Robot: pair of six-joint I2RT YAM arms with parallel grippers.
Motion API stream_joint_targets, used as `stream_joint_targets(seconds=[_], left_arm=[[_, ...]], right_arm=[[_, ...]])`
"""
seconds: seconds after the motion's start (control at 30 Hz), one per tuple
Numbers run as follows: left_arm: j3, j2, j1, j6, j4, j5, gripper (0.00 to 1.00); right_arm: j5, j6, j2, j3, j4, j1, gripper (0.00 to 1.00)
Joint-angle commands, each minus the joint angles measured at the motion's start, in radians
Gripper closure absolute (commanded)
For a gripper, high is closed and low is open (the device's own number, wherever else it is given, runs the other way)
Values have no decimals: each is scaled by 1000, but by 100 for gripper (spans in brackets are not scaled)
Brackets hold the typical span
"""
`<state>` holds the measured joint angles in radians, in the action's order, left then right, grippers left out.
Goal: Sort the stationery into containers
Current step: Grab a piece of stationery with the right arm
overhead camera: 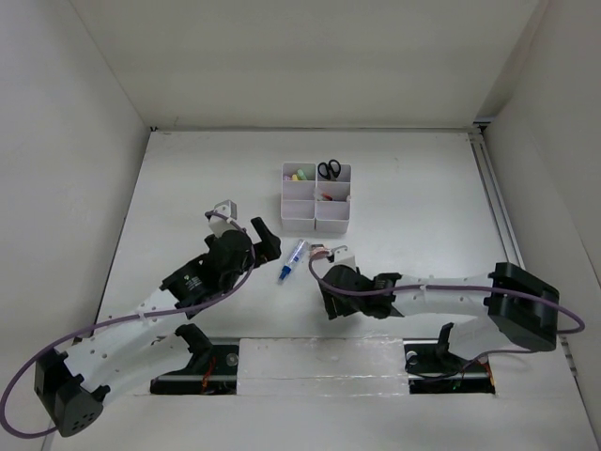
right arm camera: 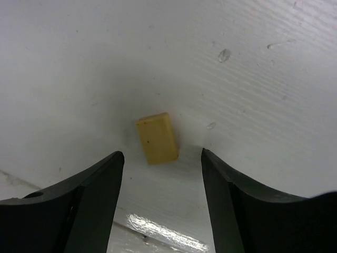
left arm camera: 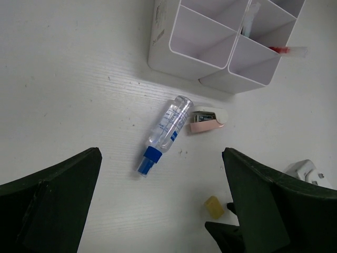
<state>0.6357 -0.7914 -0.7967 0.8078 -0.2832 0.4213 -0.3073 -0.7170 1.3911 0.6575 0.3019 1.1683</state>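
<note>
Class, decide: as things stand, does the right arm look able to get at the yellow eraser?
Probably yes. The eraser lies flat on the bare table, between the open fingers of the right gripper. Nothing covers or touches it. The bottle lies well apart.

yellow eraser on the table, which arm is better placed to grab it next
Right. Its open hand sits over the yellow eraser, a finger on either side. The left hand is open over the tube instead.
</note>
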Motion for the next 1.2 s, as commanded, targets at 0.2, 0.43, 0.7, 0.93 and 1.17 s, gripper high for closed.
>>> stream_joint_targets(seconds=[0.2, 0.43, 0.7, 0.93, 1.17], left_arm=[[-13, 15, -2, 13, -7, -4, 1], [-13, 55, -2, 4, -7, -4, 1], [-13, 46, -2, 4, -7, -13, 1], [-13, 46, -2, -6, -7, -13, 1], [-13, 46, -2, -6, 3, -13, 1]], right_arm=[[-36, 8, 147, 86, -63, 7, 50], [-59, -10, 138, 87, 9, 7, 64], [-69, -47, 103, 77, 65, 34, 51], [-78, -78, 92, 77, 112, 56, 61], [-134, -88, 163, 135, 140, 56, 100]])
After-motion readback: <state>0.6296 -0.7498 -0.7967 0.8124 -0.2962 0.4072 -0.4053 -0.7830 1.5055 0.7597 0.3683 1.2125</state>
